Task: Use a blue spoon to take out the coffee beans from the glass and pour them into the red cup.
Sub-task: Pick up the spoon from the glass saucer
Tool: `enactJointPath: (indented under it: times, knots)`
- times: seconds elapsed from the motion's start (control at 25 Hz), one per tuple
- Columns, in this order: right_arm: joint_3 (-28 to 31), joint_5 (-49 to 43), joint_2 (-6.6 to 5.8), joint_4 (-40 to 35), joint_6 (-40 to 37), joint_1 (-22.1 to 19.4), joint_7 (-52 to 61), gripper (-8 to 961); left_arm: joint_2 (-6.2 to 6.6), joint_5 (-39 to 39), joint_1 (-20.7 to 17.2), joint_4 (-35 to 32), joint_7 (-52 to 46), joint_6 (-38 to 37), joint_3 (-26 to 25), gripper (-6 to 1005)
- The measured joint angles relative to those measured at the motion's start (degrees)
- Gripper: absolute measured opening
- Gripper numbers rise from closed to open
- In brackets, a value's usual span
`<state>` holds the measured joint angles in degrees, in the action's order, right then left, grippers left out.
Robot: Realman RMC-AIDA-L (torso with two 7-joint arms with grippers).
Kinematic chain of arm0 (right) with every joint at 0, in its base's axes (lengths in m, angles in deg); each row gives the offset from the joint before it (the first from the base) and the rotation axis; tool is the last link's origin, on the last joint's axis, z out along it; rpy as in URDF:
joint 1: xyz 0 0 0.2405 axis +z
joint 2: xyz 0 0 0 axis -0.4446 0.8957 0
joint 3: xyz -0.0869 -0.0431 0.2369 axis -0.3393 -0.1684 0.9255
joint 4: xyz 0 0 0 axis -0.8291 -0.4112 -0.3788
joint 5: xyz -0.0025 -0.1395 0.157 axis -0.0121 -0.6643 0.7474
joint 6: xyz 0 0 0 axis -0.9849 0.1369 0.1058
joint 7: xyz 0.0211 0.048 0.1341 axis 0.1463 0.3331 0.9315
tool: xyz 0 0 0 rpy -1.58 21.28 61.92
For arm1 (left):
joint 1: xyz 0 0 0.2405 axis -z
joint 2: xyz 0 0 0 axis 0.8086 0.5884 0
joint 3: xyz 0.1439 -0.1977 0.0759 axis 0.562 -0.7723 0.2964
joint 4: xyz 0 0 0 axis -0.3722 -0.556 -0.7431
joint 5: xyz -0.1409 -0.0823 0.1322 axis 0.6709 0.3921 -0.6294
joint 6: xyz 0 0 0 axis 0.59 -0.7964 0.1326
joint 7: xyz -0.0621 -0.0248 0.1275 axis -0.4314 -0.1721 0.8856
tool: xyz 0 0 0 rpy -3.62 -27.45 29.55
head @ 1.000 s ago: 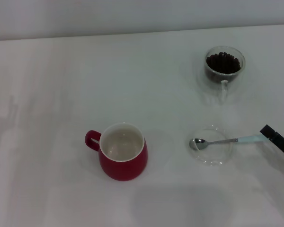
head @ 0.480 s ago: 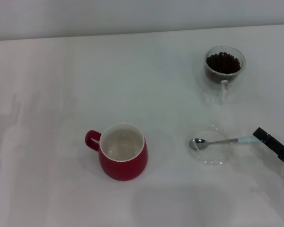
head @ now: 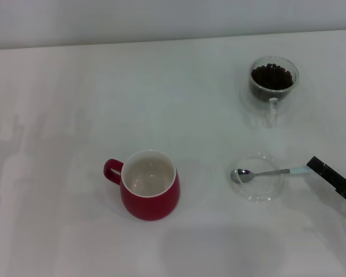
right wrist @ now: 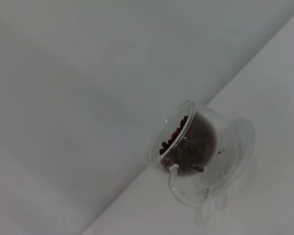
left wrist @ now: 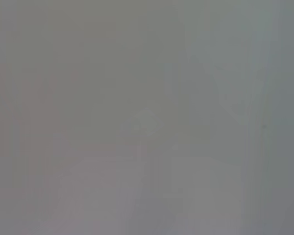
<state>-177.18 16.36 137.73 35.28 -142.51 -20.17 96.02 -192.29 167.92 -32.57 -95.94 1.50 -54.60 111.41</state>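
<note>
The blue spoon (head: pixel 265 172) lies across a flat clear saucer (head: pixel 257 190), its silver bowl toward the red cup and its pale blue handle pointing right. My right gripper (head: pixel 315 166) comes in from the right edge as a black bar, and its tip sits at the handle's end. The red cup (head: pixel 150 186) stands upright left of the saucer, with a cream inside that looks empty. At the back right stands the glass (head: pixel 273 81), holding the coffee beans (head: pixel 271 76). The right wrist view shows the glass (right wrist: pixel 198 152) and the beans (right wrist: pixel 174 137). My left gripper is out of view.
A white table (head: pixel 75 104) carries everything, and its far edge meets a pale wall. The left wrist view shows only a plain grey surface.
My right gripper has slid left and a little down, and now covers the far end of the spoon's handle. The spoon, cup and glass have not moved.
</note>
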Motion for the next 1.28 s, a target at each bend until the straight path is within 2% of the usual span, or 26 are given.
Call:
enactJointPath:
  times: [0.36, 0.92, 1.12, 1.28]
  knots:
    - [-1.2, 0.0, 0.02, -1.4, 1.4, 0.5, 1.0, 490, 0.0, 0.1, -0.2, 0.0, 0.0, 0.0, -0.1, 774]
    - [-1.3, 0.1, -0.08, -1.5, 1.2, 0.5, 3.0, 443, 0.0, 0.2, -0.1, 0.0, 0.0, -0.4, -0.1, 774]
    - [-1.4, 0.1, -0.17, -1.4, 0.9, 0.5, 3.4, 266, 0.0, 0.2, -0.1, 0.0, 0.0, -0.3, -0.2, 774]
    - [-1.4, 0.1, -0.16, -1.4, 0.9, 0.5, 3.4, 203, 0.0, 0.3, -0.1, 0.0, 0.0, -0.3, -0.2, 774]
